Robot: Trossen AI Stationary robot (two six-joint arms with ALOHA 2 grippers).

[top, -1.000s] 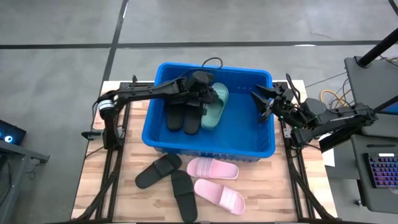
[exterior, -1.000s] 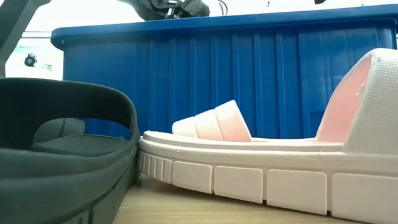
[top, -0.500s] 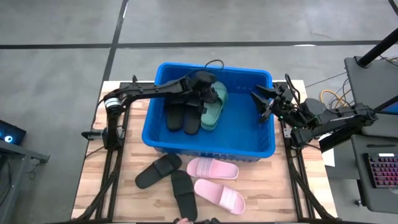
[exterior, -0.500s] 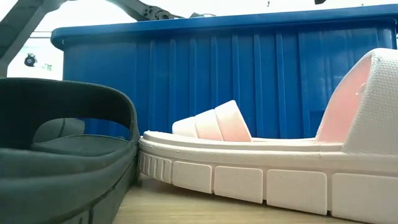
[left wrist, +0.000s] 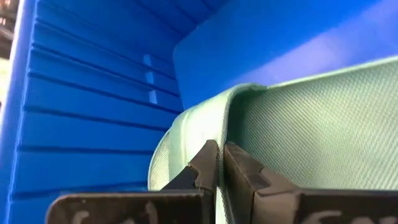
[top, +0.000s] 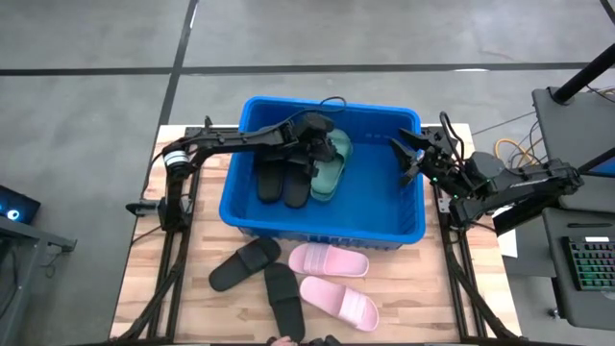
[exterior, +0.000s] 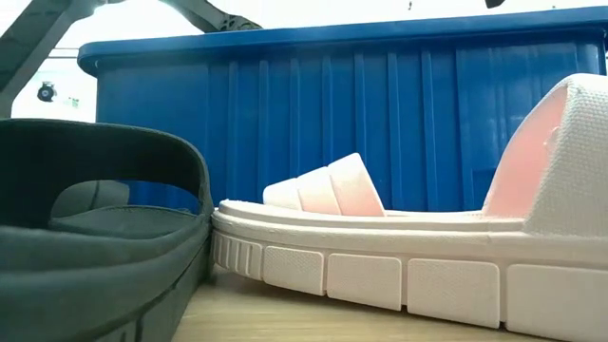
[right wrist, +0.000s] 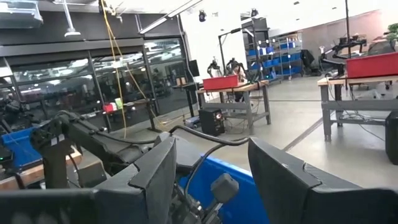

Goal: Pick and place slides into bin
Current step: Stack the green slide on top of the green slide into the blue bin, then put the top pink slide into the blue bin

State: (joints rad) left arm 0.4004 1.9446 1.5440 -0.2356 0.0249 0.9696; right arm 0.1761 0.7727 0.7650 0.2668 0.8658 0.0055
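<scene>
A black slide point(exterior: 95, 228) fills the near left, touching a pale pink slide point(exterior: 380, 256) at centre-right; the ribbed wall of the blue bin point(exterior: 332, 114) rises behind both

A big robotics workshop: metal-legged workbenches point(right wrist: 239, 93) carrying red crates point(right wrist: 219, 82), shelving stacked with blue bins point(right wrist: 280, 53), glass partitions point(right wrist: 74, 81), polished concrete floor point(right wrist: 298, 124), ceiling-hung yellow cable point(right wrist: 115, 56).

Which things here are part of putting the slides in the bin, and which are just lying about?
Part of the job:
- bright blue ribbed plastic bin
- two black foam slides inside it
- pale green foam slides inside it, under the shut left gripper
- two black foam slides on the table
- two pale pink foam slides on the table
- open right gripper

Lying about:
- keyboard
- coiled cables
</scene>
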